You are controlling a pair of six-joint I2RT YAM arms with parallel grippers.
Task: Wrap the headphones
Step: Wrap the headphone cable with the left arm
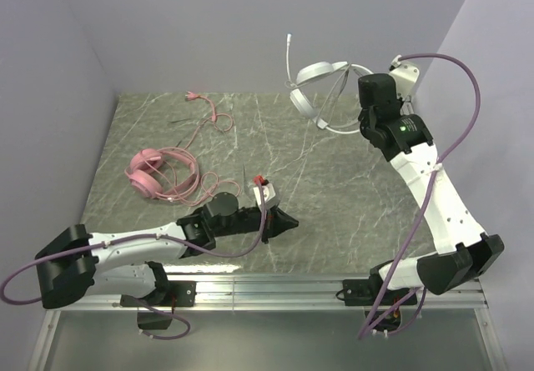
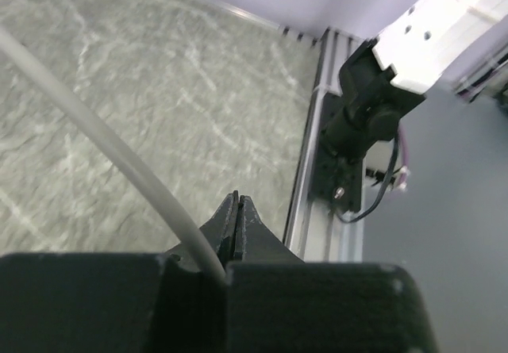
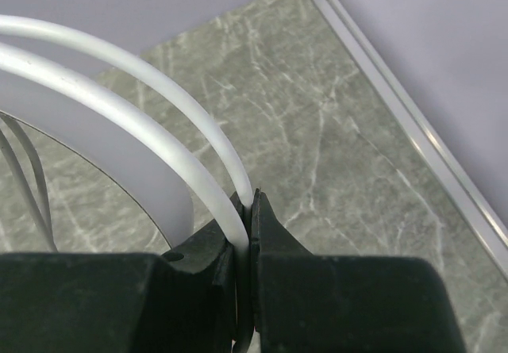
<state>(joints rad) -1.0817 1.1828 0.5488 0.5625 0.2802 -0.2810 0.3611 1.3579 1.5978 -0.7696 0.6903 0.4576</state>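
My right gripper (image 3: 252, 204) is clenched on the white headset (image 1: 315, 77). One of its curved white bands (image 3: 159, 143) runs straight in between the fingers, and a second band arcs just beside it. The headset hangs clear of the table (image 1: 350, 196) at the far right, just left of the gripper, with thin wires looping around it. My right arm (image 1: 434, 196) rises from its base at the near right edge and reaches away to the far right corner, the wrist turned left towards the headset.

My left gripper (image 2: 239, 214) is pressed shut, fingertips touching, with nothing between the tips. A pale cord (image 2: 103, 123) slants past one finger, close to the camera. I cannot tell whether it is caught at the root of the fingers. This gripper sits low over the table near the middle of the near edge, pointing right. My left arm (image 1: 125, 246) lies low, running in from the near left corner.

The pink headset (image 1: 154, 175) lies flat on the table at the left, just beyond my left arm and apart from the left gripper. Its pink cord (image 1: 209, 121) trails in loose loops towards the far edge
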